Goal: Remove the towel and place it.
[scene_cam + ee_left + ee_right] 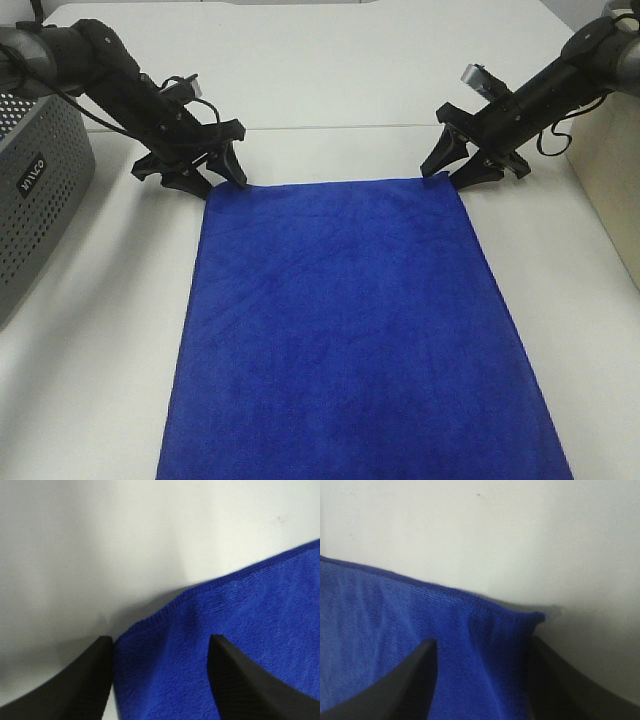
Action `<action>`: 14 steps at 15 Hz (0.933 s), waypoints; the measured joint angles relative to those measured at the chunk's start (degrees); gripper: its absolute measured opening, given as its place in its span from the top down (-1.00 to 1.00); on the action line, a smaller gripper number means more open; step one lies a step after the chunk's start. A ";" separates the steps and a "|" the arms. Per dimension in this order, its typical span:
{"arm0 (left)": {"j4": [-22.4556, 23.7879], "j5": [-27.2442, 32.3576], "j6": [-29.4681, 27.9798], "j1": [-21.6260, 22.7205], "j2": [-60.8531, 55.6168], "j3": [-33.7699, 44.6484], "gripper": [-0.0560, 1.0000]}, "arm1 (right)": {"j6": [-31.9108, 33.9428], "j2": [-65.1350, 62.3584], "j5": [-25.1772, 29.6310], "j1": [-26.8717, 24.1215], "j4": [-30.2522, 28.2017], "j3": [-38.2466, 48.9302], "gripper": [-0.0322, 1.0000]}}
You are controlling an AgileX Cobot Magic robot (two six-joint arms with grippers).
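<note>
Blue towel (350,320) flat on worktop (100,350). At its far corners, left claw (215,183) and right claw (450,178) stand parted, gripping nothing. Grey basket (35,200) at left; inside hidden.

The large rectangular plush towel (350,320) is royal blue all over, plain, without any pattern. The flat table top (330,70) is white. The boxy perforated basket (50,215) is grey, dotted with small holes, and its small label (32,172) is black with white letters. The left gripper (160,640) and the right gripper (482,642) are black.
</note>
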 joint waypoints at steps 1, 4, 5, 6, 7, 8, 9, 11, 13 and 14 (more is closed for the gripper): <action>-0.29 -0.80 0.00 -0.63 0.11 0.00 -0.09 | -0.11 0.23 -0.06 0.00 1.15 0.00 -0.07; -1.15 -2.35 0.06 -2.41 0.63 -0.17 -0.02 | -2.58 0.63 -0.40 0.92 1.55 0.00 0.02; -1.20 -2.58 0.06 -2.64 0.63 -0.17 0.04 | -2.86 0.69 -0.46 1.43 1.49 0.00 0.07; -1.20 -2.69 0.06 -2.75 0.74 -0.17 0.15 | -3.04 0.69 -0.46 1.83 1.26 0.00 0.18; -1.15 -2.69 0.06 -2.75 0.92 -0.17 0.28 | -3.04 0.69 -0.46 2.01 0.69 0.00 0.33; -1.15 -3.04 0.06 -2.75 1.20 -0.17 0.62 | -3.04 0.86 -0.46 2.01 -0.11 0.00 0.62; -1.09 -3.15 0.29 -2.75 1.20 -0.17 0.80 | -3.04 0.92 -0.46 2.01 -0.46 0.00 0.79; -1.03 -3.21 1.49 -2.75 1.26 -0.17 0.89 | -3.04 0.92 -0.46 2.01 -0.46 0.00 0.90; -1.03 -3.21 1.60 -2.75 1.26 -0.17 0.89 | -3.04 0.92 -0.46 2.01 -0.46 0.00 0.90; -1.03 -3.27 1.66 -2.75 1.26 -0.17 0.89 | -3.09 0.92 -0.46 2.01 -0.46 0.00 0.90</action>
